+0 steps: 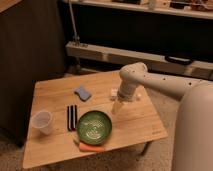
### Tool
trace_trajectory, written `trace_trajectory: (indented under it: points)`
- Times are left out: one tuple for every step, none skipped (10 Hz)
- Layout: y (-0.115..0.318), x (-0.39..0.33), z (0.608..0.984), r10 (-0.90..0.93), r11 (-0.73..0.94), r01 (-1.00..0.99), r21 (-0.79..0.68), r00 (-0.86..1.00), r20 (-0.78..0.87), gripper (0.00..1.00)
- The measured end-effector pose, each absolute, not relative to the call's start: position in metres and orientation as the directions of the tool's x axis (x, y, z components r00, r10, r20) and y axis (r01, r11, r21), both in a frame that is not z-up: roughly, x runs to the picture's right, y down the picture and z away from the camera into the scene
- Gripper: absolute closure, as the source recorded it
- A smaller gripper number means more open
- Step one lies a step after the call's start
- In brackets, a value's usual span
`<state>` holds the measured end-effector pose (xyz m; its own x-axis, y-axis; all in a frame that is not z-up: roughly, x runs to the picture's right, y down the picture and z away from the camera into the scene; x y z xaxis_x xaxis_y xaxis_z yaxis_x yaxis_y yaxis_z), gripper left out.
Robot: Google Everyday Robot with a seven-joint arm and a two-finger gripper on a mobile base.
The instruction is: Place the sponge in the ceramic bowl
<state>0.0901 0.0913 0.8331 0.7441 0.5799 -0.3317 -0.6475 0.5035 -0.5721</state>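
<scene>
The light-blue sponge (82, 93) lies on the wooden table (55, 95), left of centre. The green ceramic bowl (94, 126) with a pale swirl pattern sits near the front edge, below and right of the sponge. My gripper (117, 107) hangs from the white arm over the table, just right of and above the bowl's rim, and well right of the sponge. It holds nothing that I can see.
A translucent plastic cup (42, 121) stands at the front left. A black-striped flat item (72, 117) lies left of the bowl. An orange carrot (91, 147) lies in front of the bowl. A small white object (113, 92) sits beside the arm. Metal shelving stands behind the table.
</scene>
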Motion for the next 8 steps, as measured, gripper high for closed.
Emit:
trace_trajectory:
  points:
    - [0.091,0.09,0.833,0.58,0.504,-0.647,-0.572,0.744,-0.332,0.2]
    - [0.091,0.09,0.833,0.58,0.503,-0.648,-0.572,0.744,-0.332,0.2]
    - [0.091,0.09,0.833,0.58,0.503,-0.647,-0.573,0.744,-0.331,0.2]
    - [0.09,0.09,0.833,0.582,0.514,-0.642,-0.569,0.748,-0.319,0.2]
    - [0.08,0.086,0.835,0.597,0.555,-0.633,-0.54,0.755,-0.271,0.2]
    - [0.073,0.082,0.838,0.609,0.583,-0.632,-0.51,0.756,-0.24,0.2]
    - [0.062,0.068,0.841,0.631,0.608,-0.633,-0.48,0.752,-0.193,0.2]
    - [0.053,0.055,0.845,0.646,0.624,-0.631,-0.461,0.749,-0.151,0.2]
